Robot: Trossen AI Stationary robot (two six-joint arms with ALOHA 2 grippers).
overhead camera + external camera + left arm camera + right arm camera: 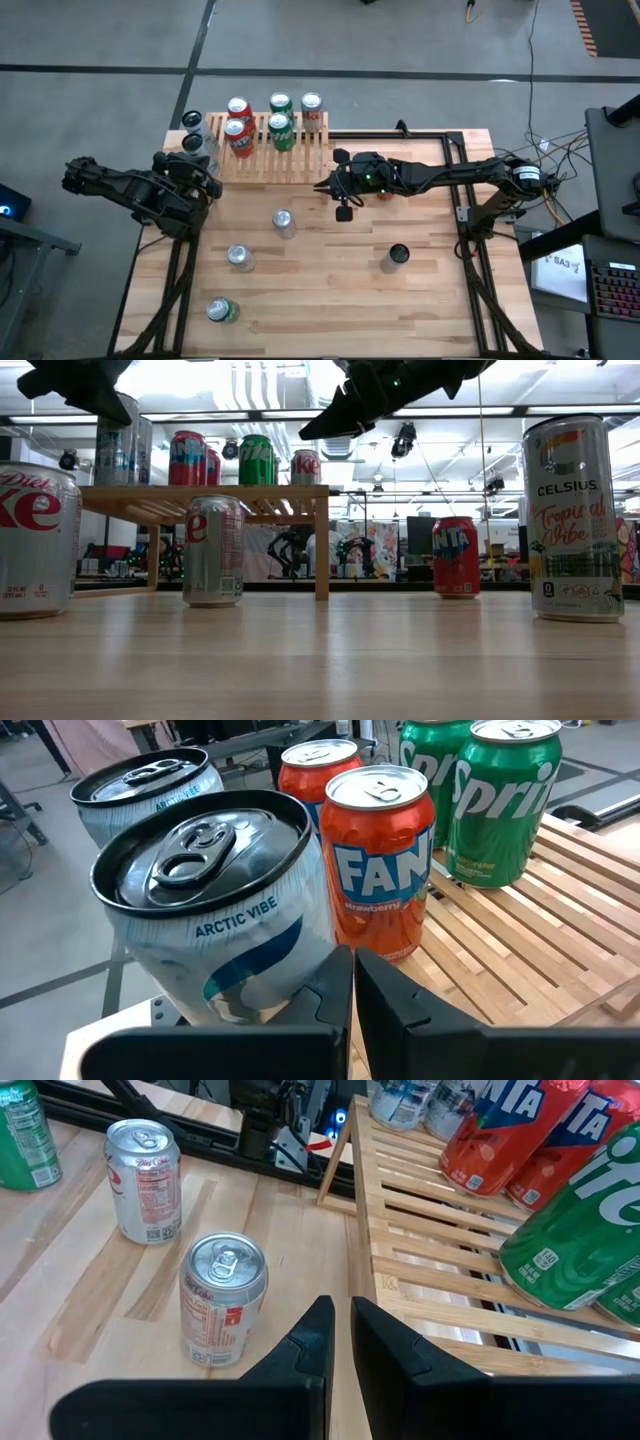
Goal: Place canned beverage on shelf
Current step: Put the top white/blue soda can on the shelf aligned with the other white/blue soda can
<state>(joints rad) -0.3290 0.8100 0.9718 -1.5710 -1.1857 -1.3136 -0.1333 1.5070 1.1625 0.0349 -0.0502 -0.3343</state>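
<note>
Glossy metal cans (283, 222); pale slatted wood shelf (295, 160); smooth light-wood table (330, 290); matt dark left claw (352, 982).

Wooden table (330, 290); grey floor (100, 40) around it; keyboard (612, 290), possibly monitor, at right edge.

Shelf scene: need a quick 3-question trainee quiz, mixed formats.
1. True or false: the shelf holds only green cans.
2. How many cans stand on the bare table, off the shelf? A) two B) four C) six
3. Fill in: both grippers' fingers are ___.

Key:
1. False: two red Fanta cans and a Coke can stand there beside the two Sprite cans and the pale Arctic Vibe cans.
2. B.
3. Shut: left gripper at the shelf's end, right gripper by its front edge.
</note>
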